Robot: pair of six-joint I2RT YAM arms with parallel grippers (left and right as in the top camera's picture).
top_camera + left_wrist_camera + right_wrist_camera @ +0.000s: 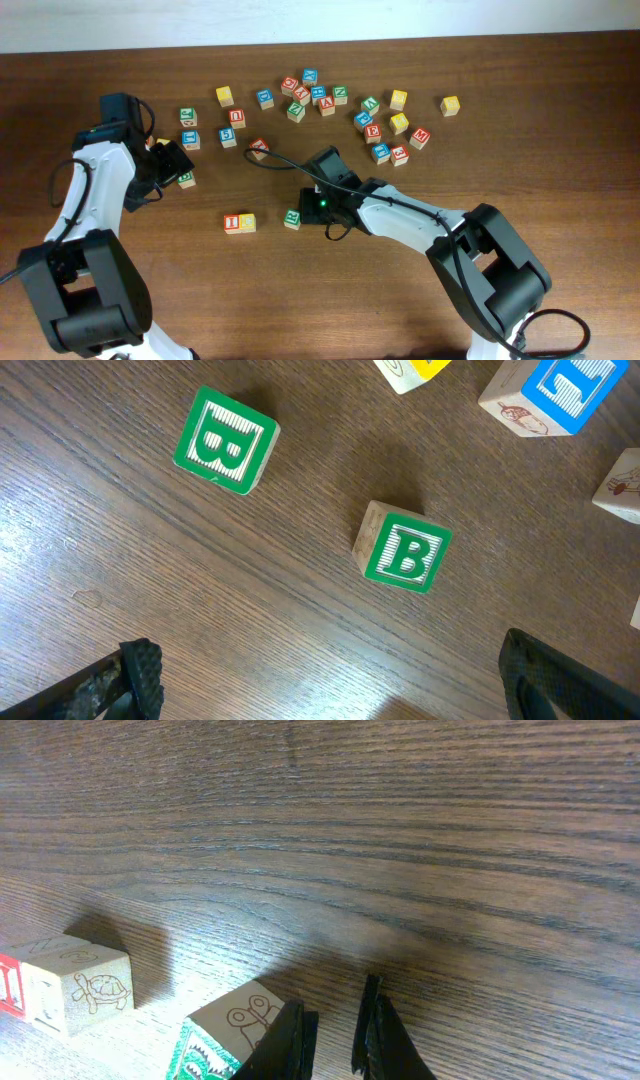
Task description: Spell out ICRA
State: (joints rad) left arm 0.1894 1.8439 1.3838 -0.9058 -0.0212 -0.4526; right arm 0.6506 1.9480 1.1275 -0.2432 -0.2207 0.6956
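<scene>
Overhead, a dark wood-grain tabletop (540, 170) meets a pale wall strip. The red I cube (234, 223) touches the yellow C cube (247, 222). The green R cube (292, 218) lies near, just beside the right tool (335, 1020), which is pressed together on nothing. The left tool (330, 675) is spread wide above one green B cube (225, 440) and another B cube (403, 553). The A cannot be picked out.
</scene>
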